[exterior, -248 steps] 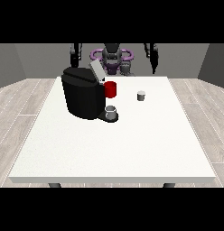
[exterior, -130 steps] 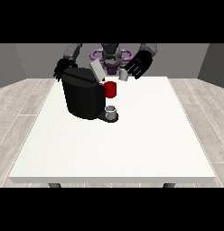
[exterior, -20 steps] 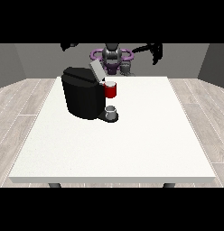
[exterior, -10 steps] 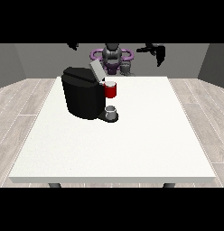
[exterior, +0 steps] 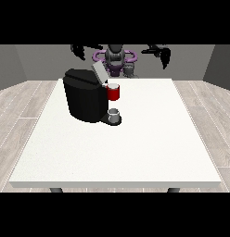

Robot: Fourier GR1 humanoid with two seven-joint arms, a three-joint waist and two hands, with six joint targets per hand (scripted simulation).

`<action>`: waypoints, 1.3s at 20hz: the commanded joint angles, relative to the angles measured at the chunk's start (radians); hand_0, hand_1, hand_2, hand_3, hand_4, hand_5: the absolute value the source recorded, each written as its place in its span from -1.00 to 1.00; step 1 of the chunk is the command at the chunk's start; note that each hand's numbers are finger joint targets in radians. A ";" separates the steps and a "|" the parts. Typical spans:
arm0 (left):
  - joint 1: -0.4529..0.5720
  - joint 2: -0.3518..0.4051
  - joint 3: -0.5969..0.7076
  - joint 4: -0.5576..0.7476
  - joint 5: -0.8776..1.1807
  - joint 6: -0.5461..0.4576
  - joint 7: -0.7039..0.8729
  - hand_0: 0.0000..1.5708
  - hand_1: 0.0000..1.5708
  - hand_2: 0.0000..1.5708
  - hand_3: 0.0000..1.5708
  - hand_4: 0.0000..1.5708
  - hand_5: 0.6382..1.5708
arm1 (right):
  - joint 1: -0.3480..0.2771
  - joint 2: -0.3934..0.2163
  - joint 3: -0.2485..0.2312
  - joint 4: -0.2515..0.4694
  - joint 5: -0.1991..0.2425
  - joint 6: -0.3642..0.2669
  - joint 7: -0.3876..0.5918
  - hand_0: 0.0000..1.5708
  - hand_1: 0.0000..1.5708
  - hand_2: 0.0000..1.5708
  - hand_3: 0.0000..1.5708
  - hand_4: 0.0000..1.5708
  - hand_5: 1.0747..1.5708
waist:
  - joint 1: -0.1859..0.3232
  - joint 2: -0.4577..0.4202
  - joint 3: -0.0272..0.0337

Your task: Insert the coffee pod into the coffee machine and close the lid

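Since approx 1 s ago the hand at view's left has come down and in, nearer the coffee machine (exterior: 86, 95); the other has barely moved. Hand at view's right (exterior: 162, 52) hangs high, holding nothing visible; finger pose can't tell. Same for hand at view's left (exterior: 79, 50). Pod likely in the red holder (exterior: 114, 92), below and well apart from both hands. Lid (exterior: 99, 73) is tilted up: prob light, stiff plastic; press its top edge.

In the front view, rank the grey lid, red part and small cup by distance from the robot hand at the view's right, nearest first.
From the robot hand at the view's right:
1. Grey lid, raised atop the coffee machine.
2. Red part, on the machine's front.
3. Small cup, below it.
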 commanded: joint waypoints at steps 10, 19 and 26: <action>0.134 -0.002 -0.078 -0.263 0.062 0.050 0.073 -1.00 -1.00 -1.00 -1.00 -1.00 1.00 | -0.186 -0.007 -0.069 0.200 -0.015 0.022 -0.066 -1.00 -1.00 -1.00 -1.00 -1.00 1.00 | -0.010 0.133 0.0000; 0.158 0.051 -0.063 -0.360 0.127 0.055 0.126 -1.00 -1.00 -1.00 -1.00 -1.00 1.00 | -0.244 -0.023 -0.036 0.282 0.035 0.074 -0.106 -1.00 -1.00 -1.00 -1.00 -1.00 1.00 | -0.029 0.177 -0.0001; 0.222 0.034 -0.101 -0.374 0.100 0.097 0.066 -1.00 -1.00 -1.00 -1.00 -1.00 1.00 | -0.278 0.007 -0.032 0.327 0.069 0.037 -0.147 -1.00 -1.00 -1.00 -1.00 -1.00 1.00 | -0.039 0.204 -0.0002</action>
